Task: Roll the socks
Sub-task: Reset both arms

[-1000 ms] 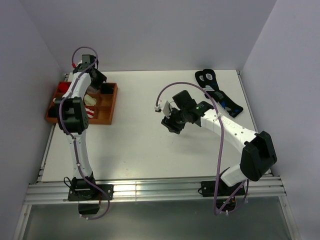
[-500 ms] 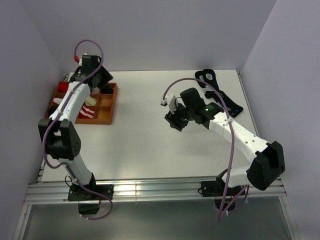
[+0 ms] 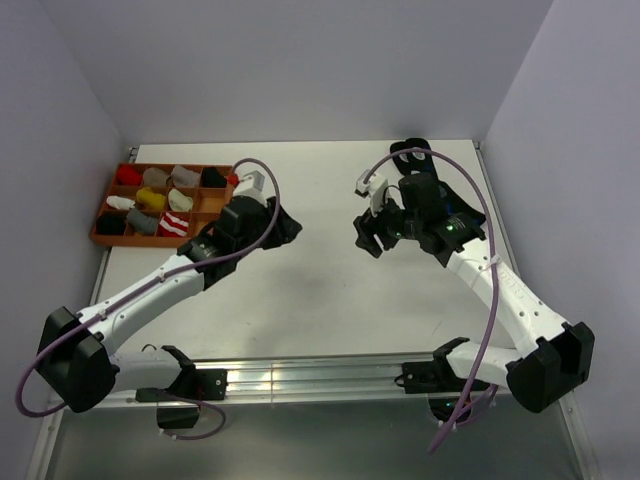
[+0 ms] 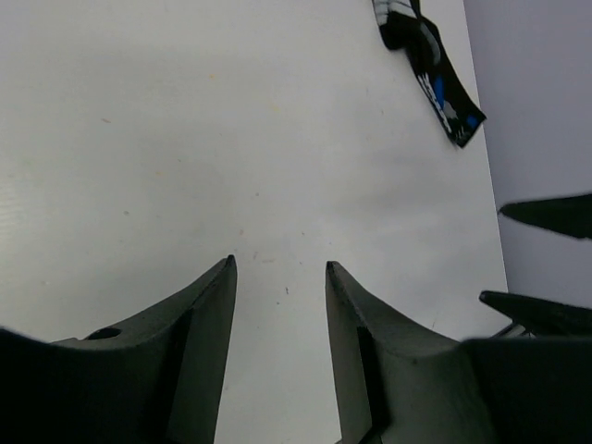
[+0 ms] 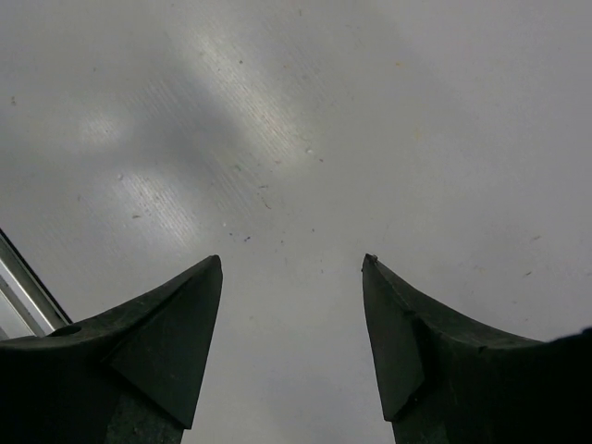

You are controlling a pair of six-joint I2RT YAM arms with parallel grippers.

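A red-and-white striped sock lies rolled in the front row of the brown tray at the back left. A plain black sock sits in the tray's back row. Neither gripper touches them. My left gripper hangs over the middle of the table, right of the tray. In the left wrist view my left gripper is open, with only bare table between its fingers. My right gripper faces it from the right. The right wrist view shows my right gripper open wide over bare table.
The tray also holds grey, yellow, white, red and black bundles. Dark socks with white rings and blue marks lie at the back right, behind the right arm; one such dark sock shows in the left wrist view. Walls close the table's sides.
My left arm has swung from above the tray out to the table's middle. My right gripper has drifted to the back right and opened wider.
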